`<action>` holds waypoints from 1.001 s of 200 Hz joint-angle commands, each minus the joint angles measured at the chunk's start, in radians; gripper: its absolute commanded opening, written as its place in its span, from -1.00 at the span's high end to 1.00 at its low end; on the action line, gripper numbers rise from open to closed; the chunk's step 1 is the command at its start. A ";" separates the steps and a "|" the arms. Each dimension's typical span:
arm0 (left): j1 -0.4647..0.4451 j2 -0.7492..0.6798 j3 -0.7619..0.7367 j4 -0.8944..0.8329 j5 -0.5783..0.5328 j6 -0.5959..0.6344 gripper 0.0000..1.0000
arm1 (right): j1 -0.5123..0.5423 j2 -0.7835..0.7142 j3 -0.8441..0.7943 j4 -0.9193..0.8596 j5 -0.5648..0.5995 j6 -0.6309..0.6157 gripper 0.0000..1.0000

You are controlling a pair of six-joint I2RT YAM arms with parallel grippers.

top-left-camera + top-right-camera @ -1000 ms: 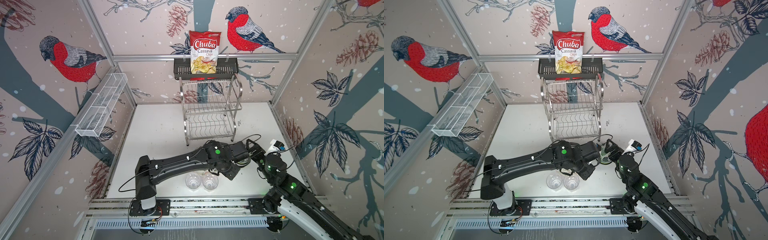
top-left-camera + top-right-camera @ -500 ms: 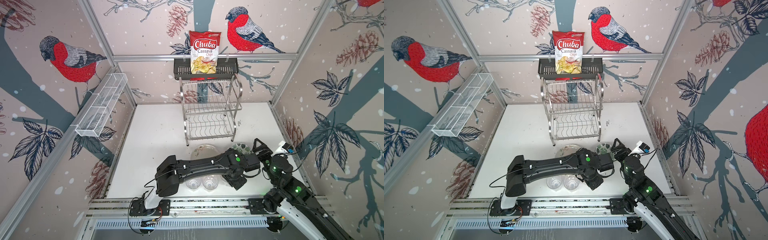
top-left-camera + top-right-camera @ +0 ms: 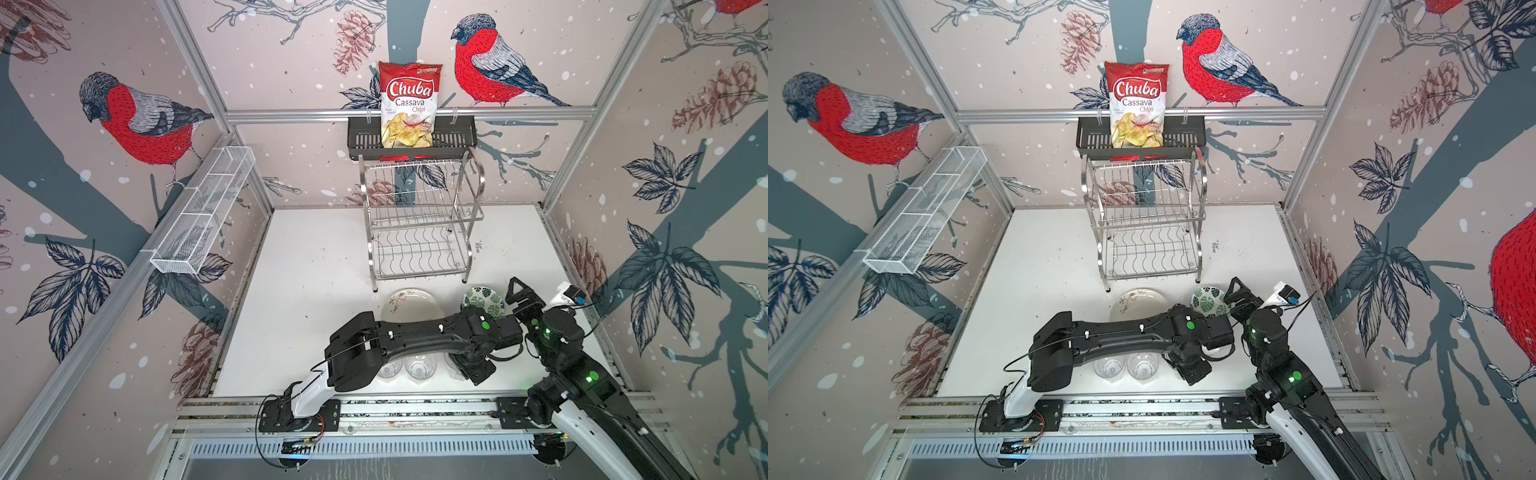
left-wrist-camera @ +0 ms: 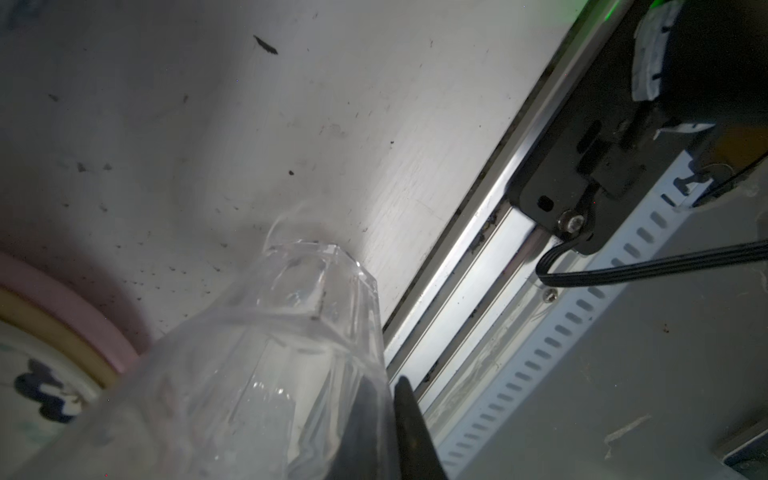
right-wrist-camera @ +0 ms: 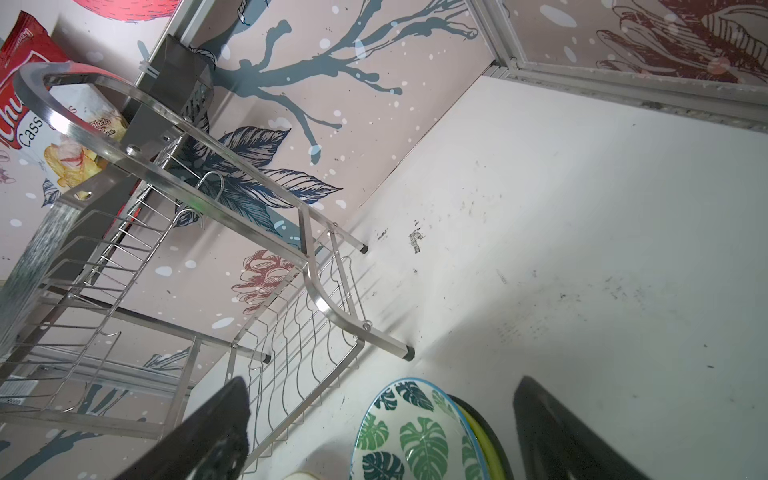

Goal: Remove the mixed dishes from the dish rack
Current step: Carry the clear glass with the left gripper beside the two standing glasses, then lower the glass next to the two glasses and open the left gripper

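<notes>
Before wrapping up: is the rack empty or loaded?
Empty. Both tiers of the rack show only bare wire in both top views.

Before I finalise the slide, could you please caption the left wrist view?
Left gripper clamped on a clear glass tumbler near the white table's front edge, stacked plates beside it.

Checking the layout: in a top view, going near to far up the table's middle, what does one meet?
clear glass tumblers → cream floral plate → chrome dish rack → Chuba chips bag
</notes>
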 commanded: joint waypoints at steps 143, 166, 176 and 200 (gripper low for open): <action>0.018 0.048 -0.005 0.013 -0.055 0.040 0.21 | -0.099 0.022 -0.042 0.085 -0.148 -0.019 -0.99; 0.023 0.032 -0.013 0.016 -0.054 0.037 0.08 | -0.108 0.023 -0.042 0.083 -0.158 -0.017 -0.98; 0.024 0.022 -0.013 0.017 -0.055 0.034 -0.01 | -0.112 0.024 -0.044 0.085 -0.163 -0.016 -0.98; 0.029 0.000 -0.019 0.019 -0.062 0.028 -0.23 | -0.118 0.026 -0.045 0.094 -0.176 -0.009 -0.99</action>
